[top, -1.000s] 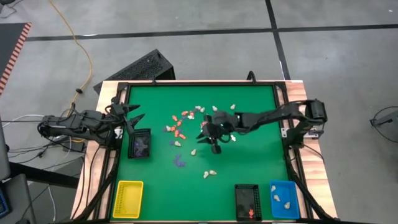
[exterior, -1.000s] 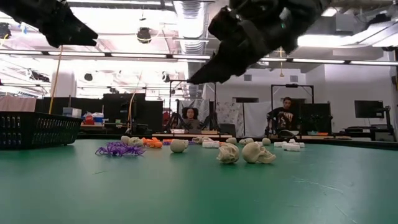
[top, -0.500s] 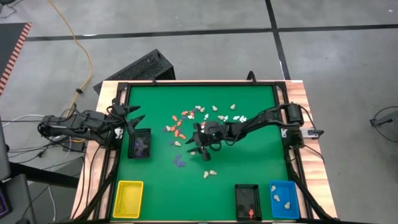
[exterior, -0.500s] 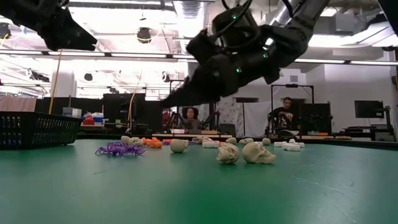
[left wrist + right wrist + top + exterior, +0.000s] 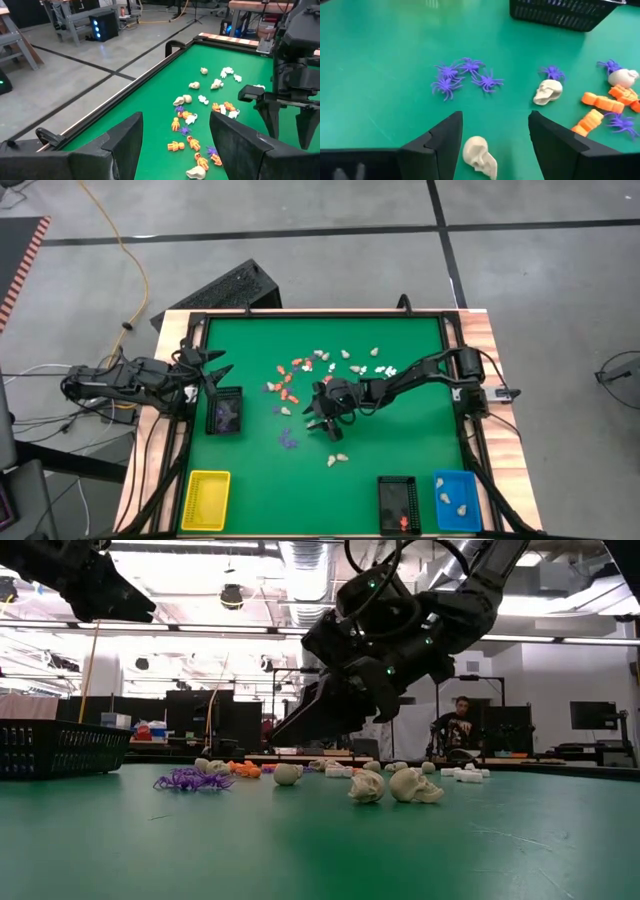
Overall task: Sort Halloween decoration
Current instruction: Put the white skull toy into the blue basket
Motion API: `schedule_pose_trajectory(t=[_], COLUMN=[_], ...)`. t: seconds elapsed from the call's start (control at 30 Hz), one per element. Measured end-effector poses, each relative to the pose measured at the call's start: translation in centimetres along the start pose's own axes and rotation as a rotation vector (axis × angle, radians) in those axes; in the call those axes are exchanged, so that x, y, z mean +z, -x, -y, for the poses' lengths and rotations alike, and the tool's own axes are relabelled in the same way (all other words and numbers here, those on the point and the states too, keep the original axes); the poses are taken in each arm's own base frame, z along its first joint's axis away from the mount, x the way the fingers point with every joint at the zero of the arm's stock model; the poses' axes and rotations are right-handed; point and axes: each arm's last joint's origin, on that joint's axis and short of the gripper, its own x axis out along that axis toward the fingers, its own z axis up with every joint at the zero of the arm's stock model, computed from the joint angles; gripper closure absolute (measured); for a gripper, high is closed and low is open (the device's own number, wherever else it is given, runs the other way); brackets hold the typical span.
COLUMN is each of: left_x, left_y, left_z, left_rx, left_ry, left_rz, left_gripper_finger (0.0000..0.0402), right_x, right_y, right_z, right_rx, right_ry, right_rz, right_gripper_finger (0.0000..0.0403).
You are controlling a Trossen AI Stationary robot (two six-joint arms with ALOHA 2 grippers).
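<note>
Right pincer (image 5: 495,145), jaws spread and empty, hangs over a cream skull (image 5: 479,155) lying between its fingers at mid-desk (image 5: 400,450); left pincer (image 5: 212,366), released, waits far left.

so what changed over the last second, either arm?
The right gripper moved left across the mat and came down toward a cream skull, which now lies between its spread fingers, not yet gripped. Its jaws opened on the way; nothing taken or let go. The left gripper stayed open above the black basket, and the figurines and trays did not move.
</note>
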Motion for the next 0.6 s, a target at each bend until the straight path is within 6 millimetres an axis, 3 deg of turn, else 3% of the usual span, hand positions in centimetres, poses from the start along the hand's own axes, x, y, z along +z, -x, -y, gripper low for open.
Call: schedule_pose_trajectory(t=[0.3, 0.6], left_x=[-0.1, -0.1], left_y=[0.0, 0.0], left_z=[0.0, 0.0], left_rx=[0.002, 0.003], left_ry=[0.004, 0.004], left_rz=[-0.004, -0.011], left_gripper_finger=[0.0181, 0.0181], right_x=[-2.7, -4.1], right_y=[-2.6, -3.1], right_z=[-0.8, -0.3], right_rx=[0.048, 0.044], right_ry=[-0.021, -0.093], right_rz=[-0.021, -0.069], right_gripper_finger=[0.0161, 0.0193])
